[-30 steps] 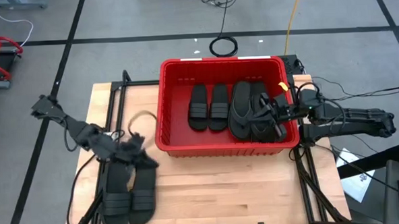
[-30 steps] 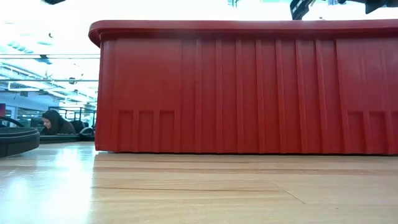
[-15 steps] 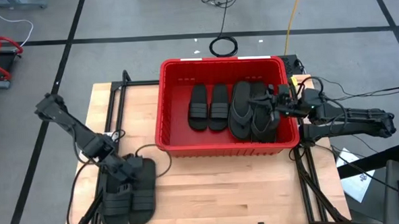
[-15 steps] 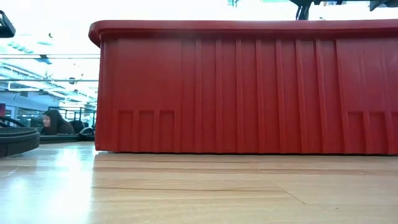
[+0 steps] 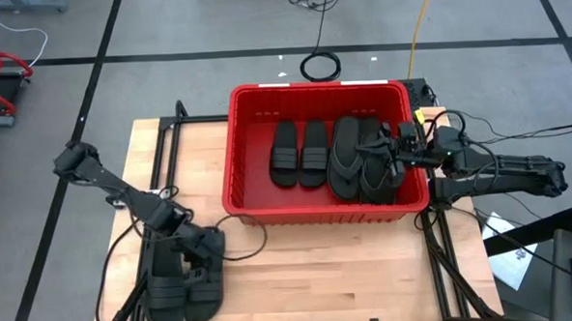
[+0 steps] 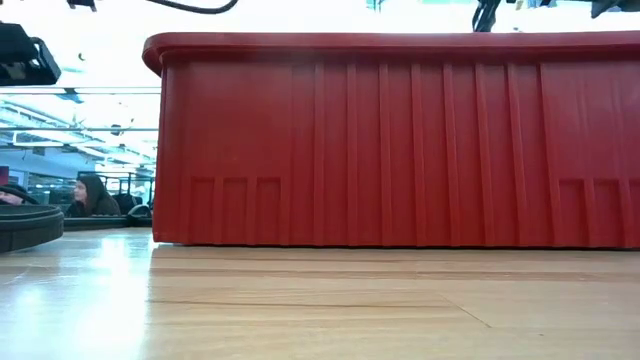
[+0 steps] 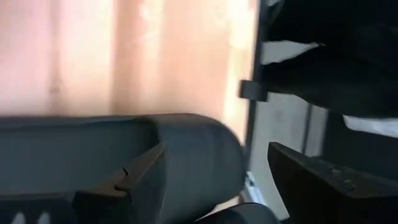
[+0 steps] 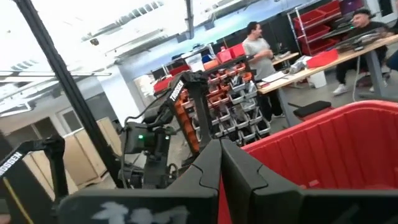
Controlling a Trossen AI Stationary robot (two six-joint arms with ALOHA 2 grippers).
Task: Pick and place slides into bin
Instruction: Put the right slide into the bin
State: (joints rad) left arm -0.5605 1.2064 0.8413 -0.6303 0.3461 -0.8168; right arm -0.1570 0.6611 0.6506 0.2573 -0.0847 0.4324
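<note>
The red bin (image 5: 230, 153) stands at the table's middle far side. It holds two ribbed-strap slides (image 5: 298, 152) and two flip-flops (image 5: 361, 159), all lying flat. Two more black slides (image 5: 185, 283) lie side by side on the table at the near left. My left gripper (image 5: 201, 245) is open over the near end of the right one (image 7: 186, 155), one finger on each side of its rounded end. My right gripper (image 5: 390, 146) is shut and empty above the flip-flops at the bin's right side; its fingers show together in its wrist view (image 8: 221, 168). My left gripper stands open above the rounded near end of the right table slide, coming from above at a slant. Its fingers (image 7: 127, 180) do not touch the slide. The slide lies flat on the table.
The bin's tall ribbed wall (image 6: 400, 140) fills the low view, with a slide's edge (image 6: 28, 226) at its left. Bare wood (image 5: 330, 275) lies near of the bin. Cables trail beside the left arm (image 5: 125, 235). People sit in the room behind.
My left gripper has gone toward the table's near edge and down over the near end of the right slide on the table. My right gripper has drawn a little toward the far edge above the flip-flops in the bin.
</note>
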